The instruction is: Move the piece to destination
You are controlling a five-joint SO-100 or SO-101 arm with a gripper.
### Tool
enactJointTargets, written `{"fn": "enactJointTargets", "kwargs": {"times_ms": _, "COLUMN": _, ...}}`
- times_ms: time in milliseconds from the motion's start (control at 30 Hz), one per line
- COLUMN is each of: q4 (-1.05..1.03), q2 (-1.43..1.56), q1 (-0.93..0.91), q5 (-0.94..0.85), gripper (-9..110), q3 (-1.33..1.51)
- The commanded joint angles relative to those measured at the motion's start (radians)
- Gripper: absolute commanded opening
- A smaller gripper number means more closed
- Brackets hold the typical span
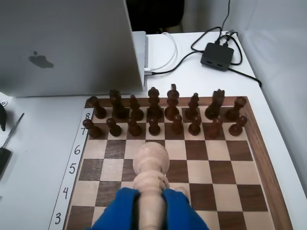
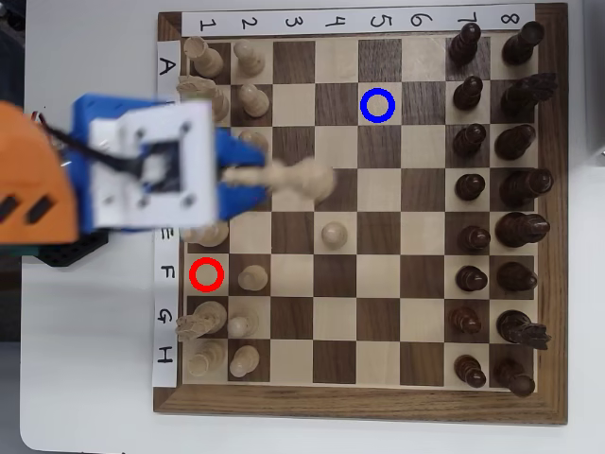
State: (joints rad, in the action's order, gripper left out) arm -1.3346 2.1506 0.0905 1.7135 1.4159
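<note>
The blue fingers (image 1: 152, 211) are closed on the piece (image 1: 152, 167), gripping its slim stem from both sides, so the pale wooden body rises between them in the wrist view. Seen from overhead, the piece (image 2: 288, 177) lies stretched to the right of the gripper, its rounded end over the squares near columns 3 and 4, in row D. It is lifted clear of the board (image 2: 359, 397).

The blue ring (image 2: 377, 105) sits on a pale square in column 5, row B, up and to the right of the piece and well apart from it. The red ring (image 2: 206, 274) marks column 1, row F, below the arm (image 2: 38, 180).

A lone pale pawn (image 2: 334, 234) stands in column 4, row E, just below the piece's tip. Other pale pieces line columns 1 and 2, partly hidden by the gripper. The dark pieces (image 1: 165, 115) fill the two far rows in the wrist view.

On the white counter (image 1: 43, 158) beyond the board stand a laptop (image 1: 62, 45) and a black hub (image 1: 217, 55) with cables.
</note>
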Motion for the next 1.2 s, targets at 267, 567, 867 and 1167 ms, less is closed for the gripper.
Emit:
{"fn": "enactJointTargets", "kwargs": {"times_ms": 267, "q4": 0.291, "q2": -0.295, "q1": 0.160, "q5": 0.023, "gripper": 0, "q3": -0.196}}
{"fn": "enactJointTargets", "kwargs": {"times_ms": 567, "q4": 0.149, "q2": -0.442, "q1": 0.238, "q5": 0.100, "gripper": 0, "q3": -0.199}}
{"fn": "enactJointTargets", "kwargs": {"times_ms": 867, "q4": 0.000, "q2": -0.640, "q1": 0.285, "q5": 0.319, "gripper": 0, "q3": -0.310}}
{"fn": "enactJointTargets", "kwargs": {"times_ms": 1167, "q4": -0.080, "q2": -0.864, "q1": 0.279, "q5": 0.462, "gripper": 0, "q3": -0.543}}
